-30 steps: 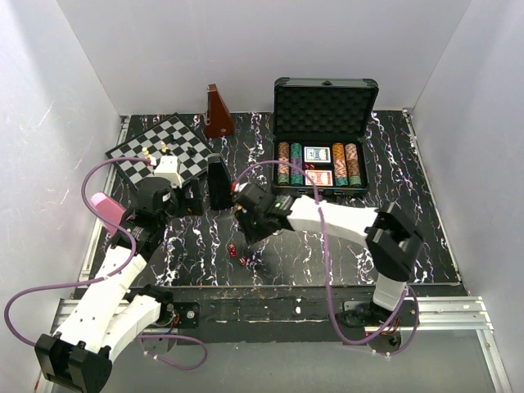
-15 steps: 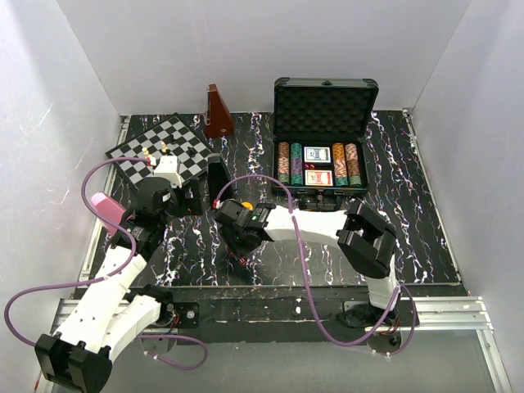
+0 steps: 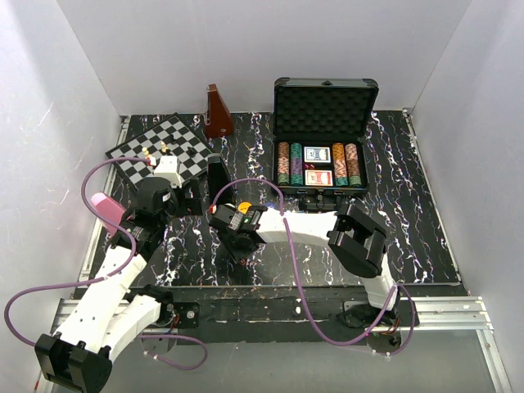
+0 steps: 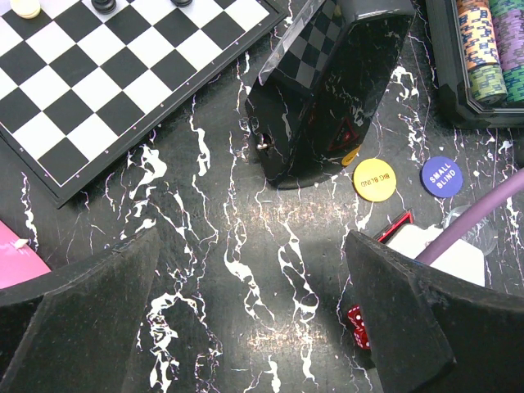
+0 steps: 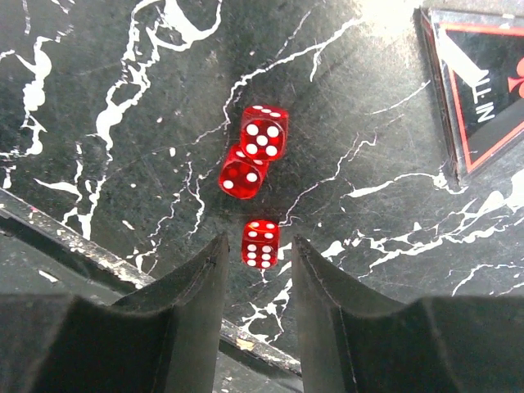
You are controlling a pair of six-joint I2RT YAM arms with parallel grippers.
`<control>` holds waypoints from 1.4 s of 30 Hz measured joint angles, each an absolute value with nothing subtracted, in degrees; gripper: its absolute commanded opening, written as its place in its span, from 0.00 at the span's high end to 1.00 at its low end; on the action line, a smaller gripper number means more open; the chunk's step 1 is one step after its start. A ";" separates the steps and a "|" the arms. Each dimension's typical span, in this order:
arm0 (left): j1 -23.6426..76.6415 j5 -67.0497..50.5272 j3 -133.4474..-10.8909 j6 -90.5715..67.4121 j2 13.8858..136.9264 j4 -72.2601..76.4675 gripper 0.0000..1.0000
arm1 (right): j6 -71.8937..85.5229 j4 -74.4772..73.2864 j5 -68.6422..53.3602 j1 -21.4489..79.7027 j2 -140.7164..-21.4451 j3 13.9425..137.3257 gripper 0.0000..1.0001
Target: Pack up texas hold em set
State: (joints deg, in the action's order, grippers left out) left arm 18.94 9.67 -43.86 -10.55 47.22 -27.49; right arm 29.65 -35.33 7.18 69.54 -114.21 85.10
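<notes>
The black case [image 3: 326, 106] stands open at the back right, with chip rows [image 3: 283, 162] and card decks [image 3: 318, 154] inside. Three red dice lie on the table near its front edge: two touching [image 5: 264, 131] [image 5: 240, 176], and a third die [image 5: 260, 243] alone. My right gripper [image 5: 260, 254] [image 3: 240, 248] stands open over that third die, which sits between the fingertips with a gap on each side. My left gripper [image 4: 254, 303] is wide open and holds nothing. Ahead of it lie a yellow button [image 4: 375, 178] and a blue button [image 4: 441, 175].
A chessboard [image 4: 123, 74] [image 3: 160, 147] lies at the back left, with a brown pyramid-shaped object [image 3: 217, 113] to the right of its back corner. A glossy black block [image 4: 327, 90] stands between board and case. A clear box corner with red print [image 5: 483, 90] lies right of the dice. The table's front edge [image 5: 98, 254] is close.
My right arm has swung left and toward the near edge, bringing its gripper down around the dice, and its jaws have narrowed slightly. The left arm has not moved.
</notes>
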 measured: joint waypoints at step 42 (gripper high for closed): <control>18.94 9.69 -43.86 -10.74 47.40 -27.92 0.02 | 30.09 -40.62 10.83 68.58 -111.44 84.58 0.99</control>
